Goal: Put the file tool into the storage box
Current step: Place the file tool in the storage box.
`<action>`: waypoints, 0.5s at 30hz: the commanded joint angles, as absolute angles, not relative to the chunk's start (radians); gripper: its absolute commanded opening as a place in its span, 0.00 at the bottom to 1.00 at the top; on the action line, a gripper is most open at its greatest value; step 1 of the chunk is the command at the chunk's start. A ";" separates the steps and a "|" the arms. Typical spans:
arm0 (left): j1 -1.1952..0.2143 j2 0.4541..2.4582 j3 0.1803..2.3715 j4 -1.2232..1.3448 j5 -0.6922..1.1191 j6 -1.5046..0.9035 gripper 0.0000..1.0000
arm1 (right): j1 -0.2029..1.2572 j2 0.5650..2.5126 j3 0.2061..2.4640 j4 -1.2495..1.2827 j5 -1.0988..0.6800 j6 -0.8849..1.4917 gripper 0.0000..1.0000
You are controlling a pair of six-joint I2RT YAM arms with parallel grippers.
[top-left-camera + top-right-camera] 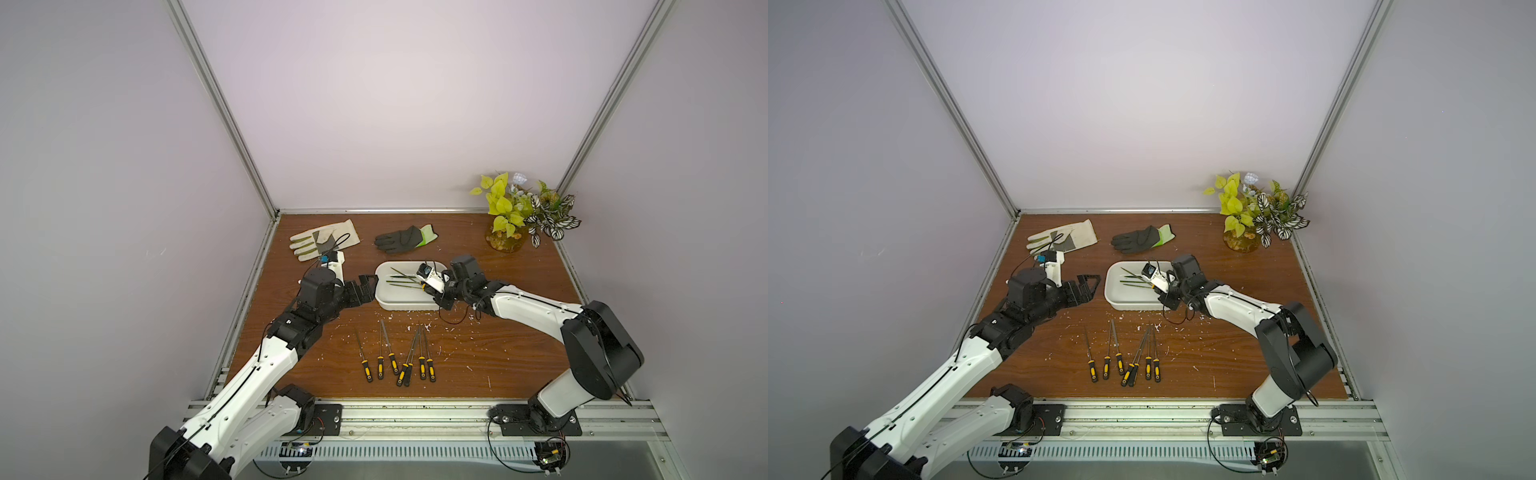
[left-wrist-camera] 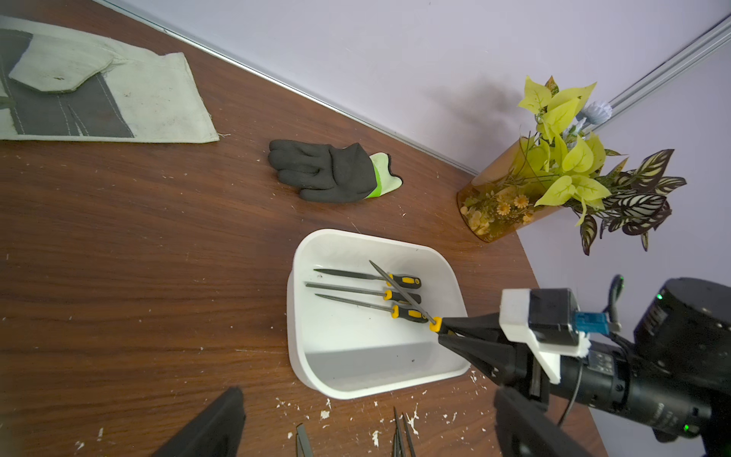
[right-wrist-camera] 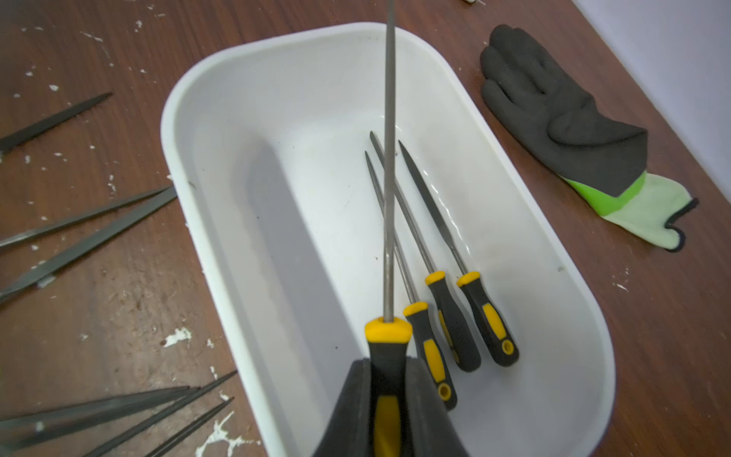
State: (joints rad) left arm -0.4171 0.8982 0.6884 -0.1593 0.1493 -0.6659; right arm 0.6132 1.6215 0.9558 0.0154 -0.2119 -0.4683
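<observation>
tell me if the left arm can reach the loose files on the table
Probably yes: the left claw is open and empty beside the storage box, with nothing between it and the loose files.

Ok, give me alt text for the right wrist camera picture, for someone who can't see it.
The right gripper holds a file by its black-and-yellow handle above a white box where three files lie. On the wooden table beside the box lie loose files, and a black glove lies on its other side.
</observation>
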 commanded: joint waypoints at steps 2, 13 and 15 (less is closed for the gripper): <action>-0.403 0.891 0.684 -0.136 0.162 -0.657 1.00 | 0.615 1.633 1.012 -0.082 -0.311 -0.476 0.09; -0.403 0.916 0.676 -0.135 0.189 -0.676 1.00 | 0.615 1.604 1.010 -0.081 -0.238 -0.441 0.36; -0.403 0.916 0.679 -0.138 0.189 -0.676 1.00 | 0.615 1.585 1.006 -0.064 -0.209 -0.417 0.39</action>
State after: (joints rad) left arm -0.4152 0.9176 0.6819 -0.1532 0.1776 -0.6773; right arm 0.6136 1.6371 0.9836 -0.0776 -0.2417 -0.4515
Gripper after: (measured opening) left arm 0.998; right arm 0.379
